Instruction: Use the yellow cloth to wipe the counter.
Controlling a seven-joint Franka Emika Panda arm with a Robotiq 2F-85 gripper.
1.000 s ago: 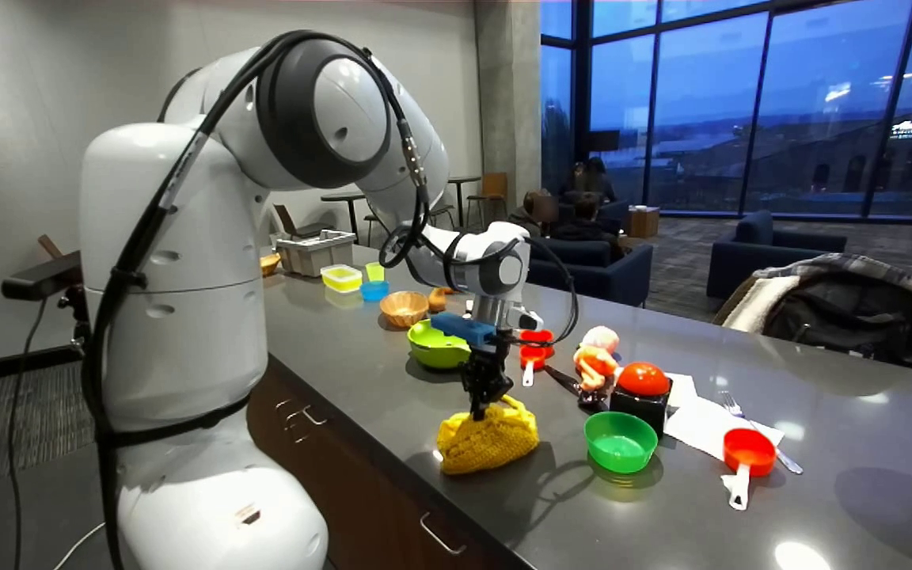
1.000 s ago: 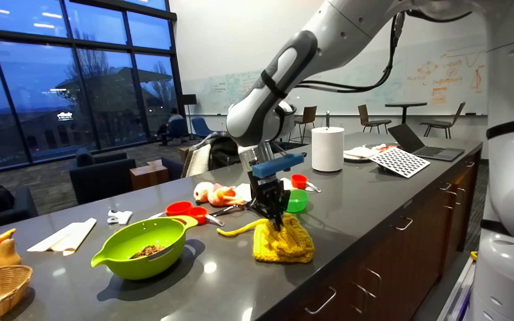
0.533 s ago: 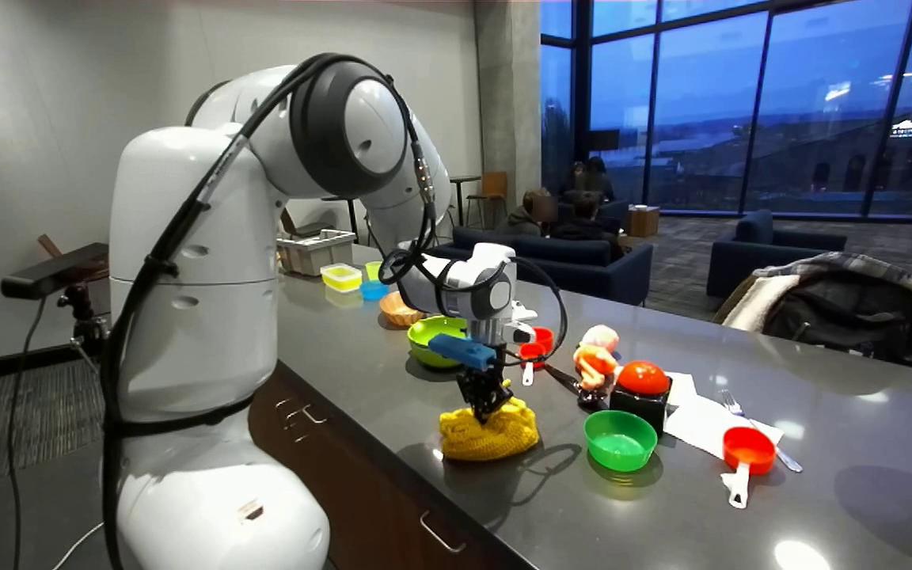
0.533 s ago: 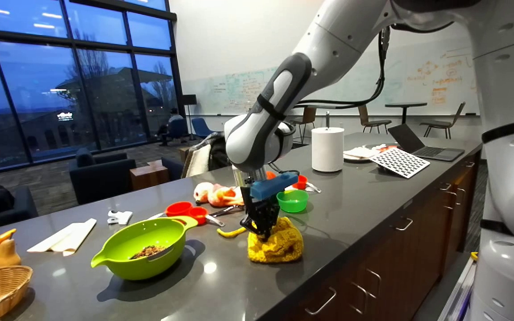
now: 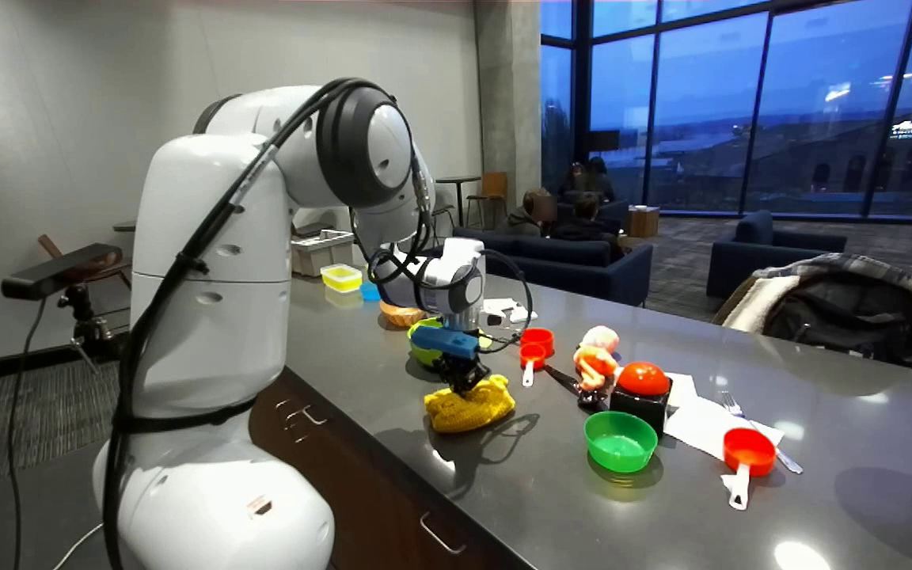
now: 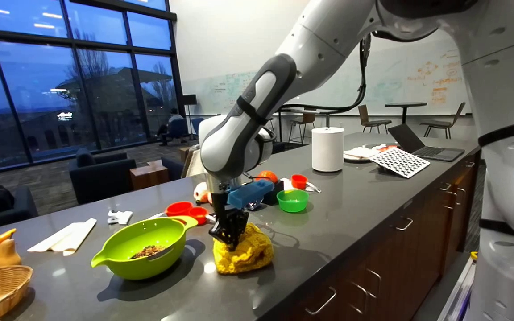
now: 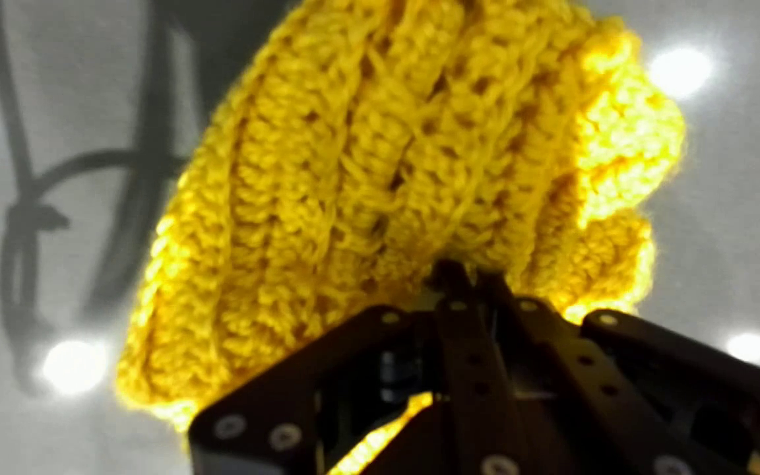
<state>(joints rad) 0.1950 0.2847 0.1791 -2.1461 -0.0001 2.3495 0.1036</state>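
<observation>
Yellow cloth (image 6: pixel 253 255) has shifted toward the lime bowl (image 6: pixel 143 269), red scoops (image 5: pixel 533 353) nearby.

A bowl (image 6: pixel 141 267) stands on the counter (image 6: pixel 350 200) near the cloth (image 6: pixel 248 255).

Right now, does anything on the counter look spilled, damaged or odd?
No spill or damage stands out on the counter. The yellow cloth looks slightly odd for wiping: bunched under the gripper rather than spread flat.
</observation>
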